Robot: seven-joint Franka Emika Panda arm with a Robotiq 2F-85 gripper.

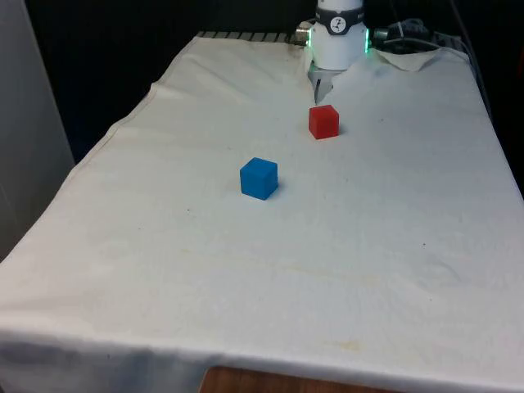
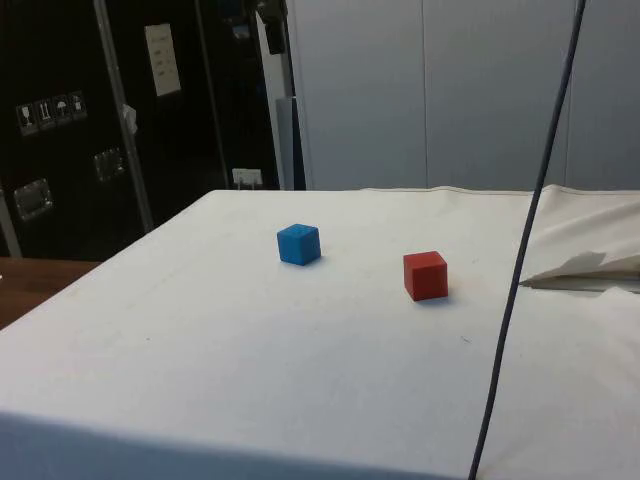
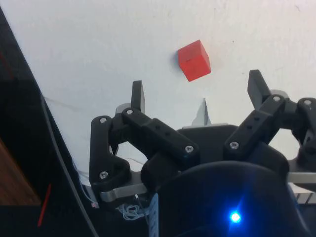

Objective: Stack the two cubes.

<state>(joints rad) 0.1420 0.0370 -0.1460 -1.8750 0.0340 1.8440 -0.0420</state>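
We hold our gripper [image 3: 197,94] wide open and empty above the table, beside the red cube [image 1: 323,121]; the blue cube [image 1: 259,178] waits at its 8 o'clock.

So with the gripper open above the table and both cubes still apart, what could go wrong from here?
1. The gripper hangs beside the red cube, not over it; a straight descent could clip or push it.
2. The red cube sits skewed to the open fingers, so closing might twist it.
3. The white cloth is wrinkled, so the blue cube may make an uneven base.
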